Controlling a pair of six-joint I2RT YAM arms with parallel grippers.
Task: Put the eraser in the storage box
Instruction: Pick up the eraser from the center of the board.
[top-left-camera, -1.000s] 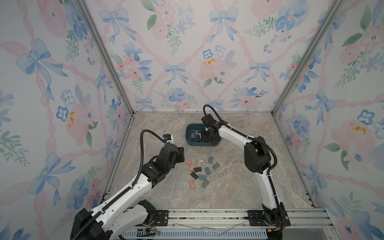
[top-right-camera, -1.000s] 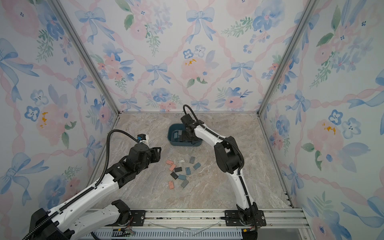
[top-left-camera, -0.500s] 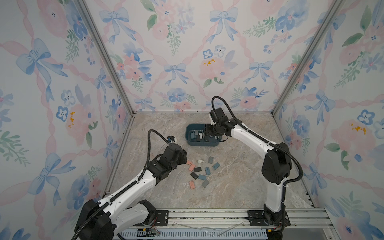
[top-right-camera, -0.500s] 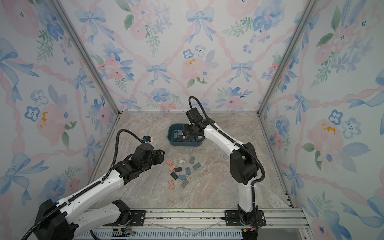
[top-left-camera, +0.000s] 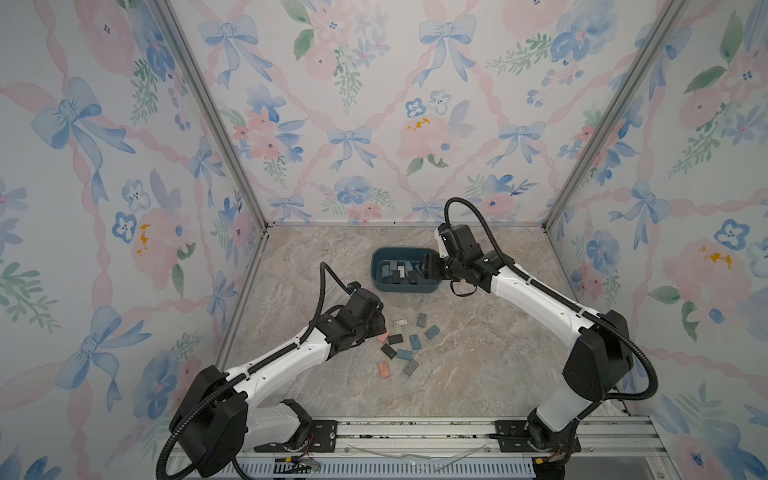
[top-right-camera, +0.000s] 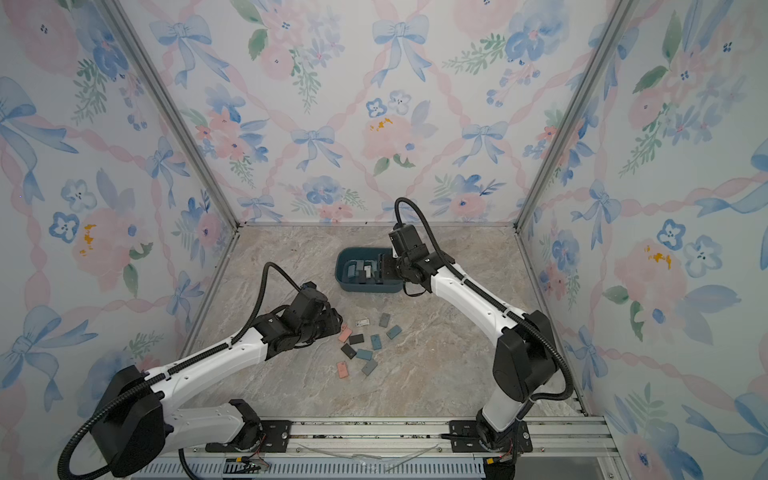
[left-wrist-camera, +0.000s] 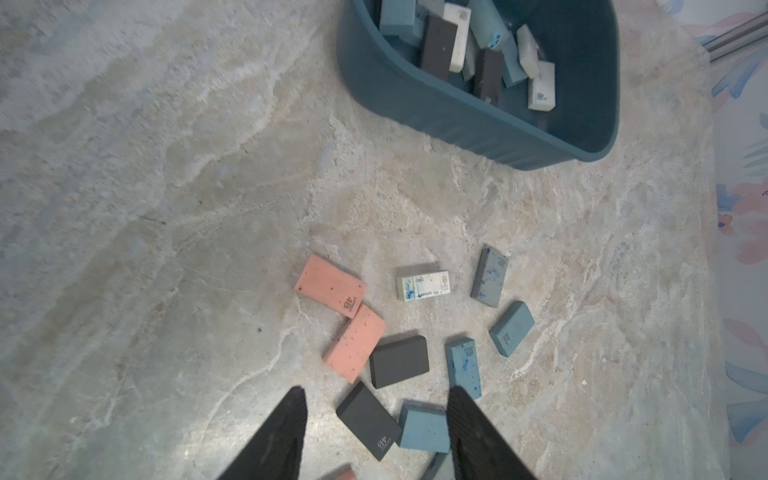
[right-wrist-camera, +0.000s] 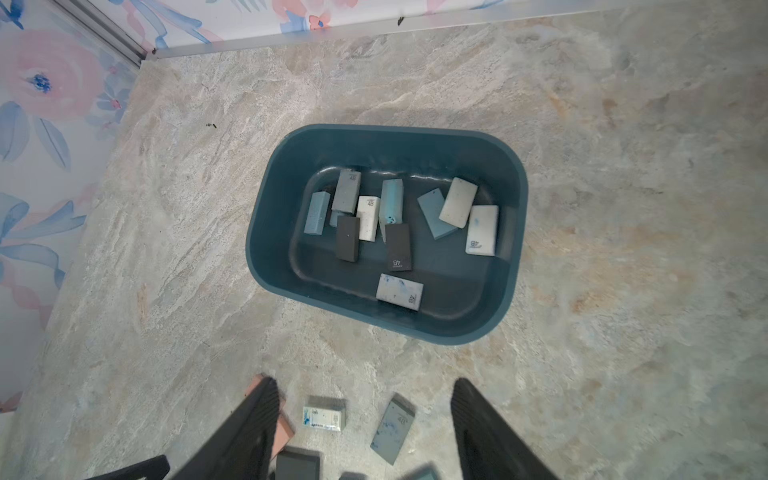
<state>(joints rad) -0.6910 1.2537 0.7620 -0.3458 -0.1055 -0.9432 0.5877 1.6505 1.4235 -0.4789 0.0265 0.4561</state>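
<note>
The left gripper (left-wrist-camera: 377, 395) hangs open and empty above the loose erasers (left-wrist-camera: 399, 361), with a black eraser (left-wrist-camera: 368, 419) lying between its fingers in the wrist view. The right gripper (right-wrist-camera: 363, 384), also open and empty, is near the storage box (right-wrist-camera: 270, 232), which holds other erasers (right-wrist-camera: 368, 218) on the marble table (top-left-camera: 478, 365).

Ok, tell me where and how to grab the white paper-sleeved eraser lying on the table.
Pinch the white sleeved eraser across its two long sides, coming straight down from above. It lies flat, apart from the pink eraser and grey eraser off its short ends, so both long edges are free.
</note>
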